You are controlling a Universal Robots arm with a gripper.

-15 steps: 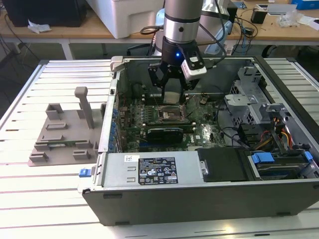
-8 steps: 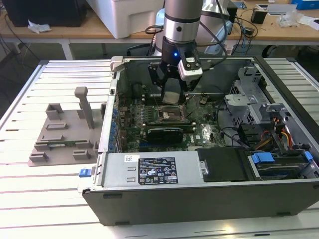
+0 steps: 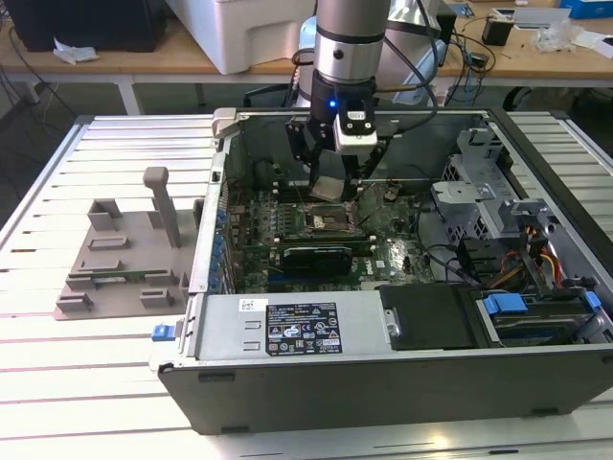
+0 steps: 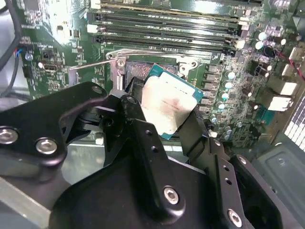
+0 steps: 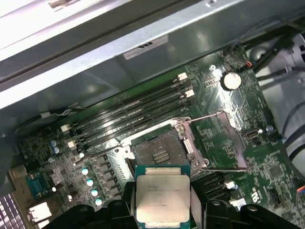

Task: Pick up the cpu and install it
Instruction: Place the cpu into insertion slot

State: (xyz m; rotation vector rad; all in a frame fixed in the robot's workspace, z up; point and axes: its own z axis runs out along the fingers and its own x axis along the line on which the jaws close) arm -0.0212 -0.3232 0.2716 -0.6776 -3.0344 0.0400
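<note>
Item 1, my gripper [image 3: 330, 182]: inside the open computer case [image 3: 383, 369], closed on the cpu. One black finger [image 4: 136, 112] presses against one edge of the chip and the other finger [image 4: 196, 130] against the opposite edge.

Item 2, the cpu [image 3: 326, 189]: held between my fingers with its silver-grey metal top toward both wrist cameras. In the second wrist view [image 4: 169, 105] the top looks worn and smudged, with a teal-green rim showing at the free edges. In the first wrist view [image 5: 162, 196] it sits square between the finger pads. It hangs above the motherboard [image 3: 287, 251], not seated.

Item 3, the cpu socket [image 5: 159, 152]: black square bed in a metal frame, uncovered, contacts bare. In the exterior view the socket [image 3: 330, 222] is just below my held chip, with a gap between them. A thin metal lever [image 5: 209, 116] runs beside the frame.

Item 4, memory slots [image 5: 133, 112]: long black rows just beside the socket, on its side nearer the case wall.

Item 5, coin cell battery [image 5: 231, 80]: on the board, well apart from the socket.

Item 6, grey fixture tray [image 3: 115, 264]: on the slatted table [image 3: 86, 383], outside the case toward the exterior view's left, well apart from me.

Item 7, power supply [image 3: 287, 326]: along the near wall of the case.
</note>
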